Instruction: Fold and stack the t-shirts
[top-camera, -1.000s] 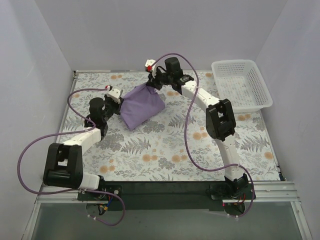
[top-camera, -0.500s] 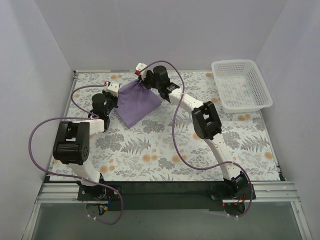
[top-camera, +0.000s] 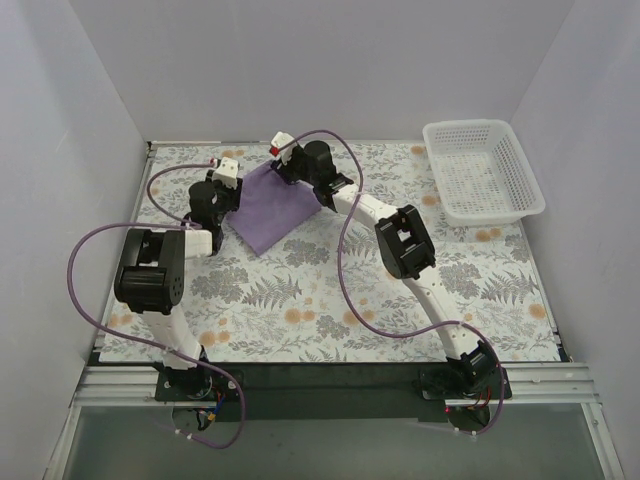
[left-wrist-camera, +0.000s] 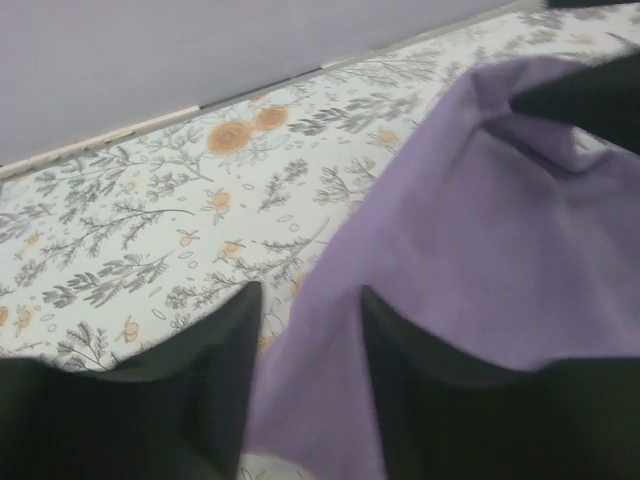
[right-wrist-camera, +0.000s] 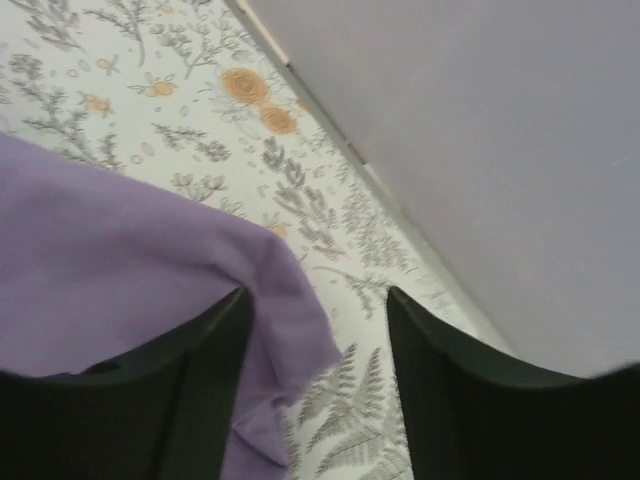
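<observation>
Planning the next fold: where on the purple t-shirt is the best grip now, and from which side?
Likely the t-shirt's far corners, each pinched from outside: the left gripper coming in from the left edge, the right gripper from the far edge. It lies flat and folded, so only its edges offer layers to pinch.

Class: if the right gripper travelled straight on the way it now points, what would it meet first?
Probably the lavender t-shirt, its edge lying between the right gripper's open jaws; beyond, the floral table, then the back wall. Depth is uncertain.
</observation>
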